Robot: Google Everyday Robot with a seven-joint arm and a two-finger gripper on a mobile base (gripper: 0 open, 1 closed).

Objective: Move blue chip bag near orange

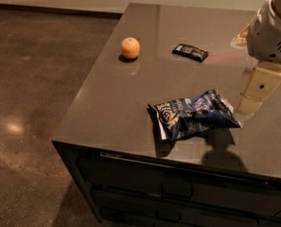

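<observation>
The blue chip bag [193,114] lies crumpled on the grey countertop [116,103], near its front edge and right of the middle. The orange [130,48] sits on the countertop farther back and to the left, well apart from the bag. My gripper [254,90] hangs from the white arm [271,30] at the right edge of the camera view, just right of the bag's right end and well above the surface. It holds nothing that I can see.
A small flat black packet [190,52] lies at the back, right of the orange. The countertop's left and front edges drop to a dark concrete floor [26,103]. Drawers [178,188] run under the front edge.
</observation>
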